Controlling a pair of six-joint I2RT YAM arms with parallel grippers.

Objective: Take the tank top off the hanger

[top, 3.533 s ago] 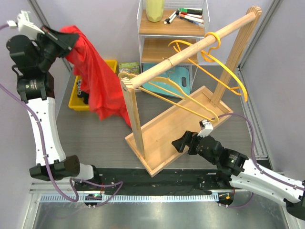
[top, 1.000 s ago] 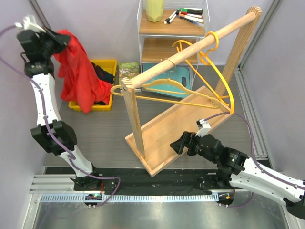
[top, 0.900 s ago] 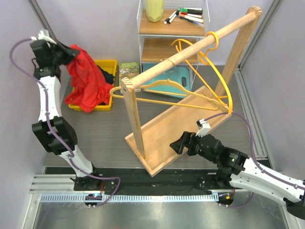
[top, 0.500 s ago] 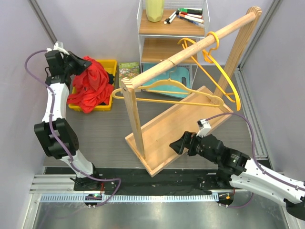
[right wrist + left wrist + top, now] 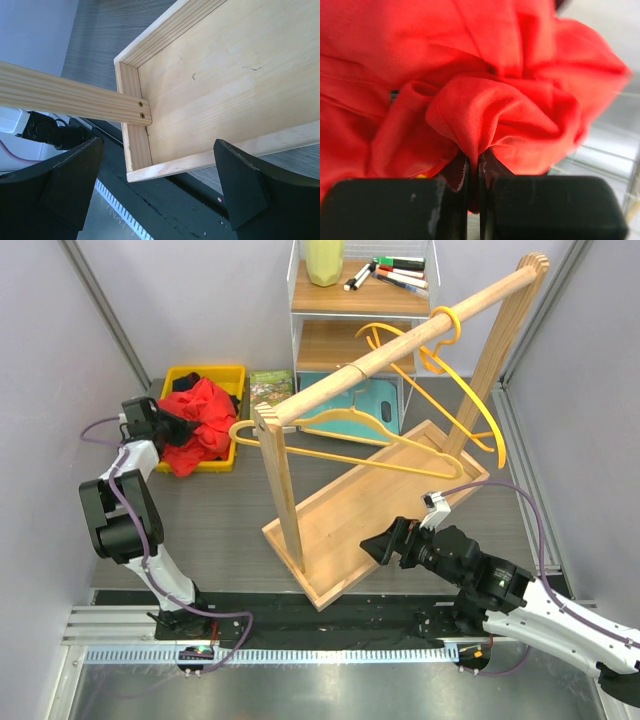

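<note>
**Pinching the freed tank top at the bin**

From my station, the left gripper (image 5: 168, 427) sits low at the far left of the table. Its jaws are pressed nearly together on a fold of the red tank top (image 5: 206, 416). In the left wrist view the cloth bunches out just above the left gripper (image 5: 473, 167), and the tank top (image 5: 485, 95) fills almost the whole frame.

The garment lies in a crumpled heap on the near part of the yellow bin (image 5: 216, 370), spilling over its front edge. It is well apart from the wooden rail (image 5: 400, 346). Every yellow hanger (image 5: 345, 436) I can see on that rail hangs bare, with no red cloth on any of them.

The right gripper (image 5: 386, 542) hovers near the low corner of the rack's wooden tray (image 5: 215, 75). Its jaws are spread wide around nothing, as the right wrist view shows.

I judge the main job done, since the top is off its hanger. What remains, as I read it, is to let go of the fold so the garment rests in the bin, then lift my left arm clear without dragging cloth along.
</note>
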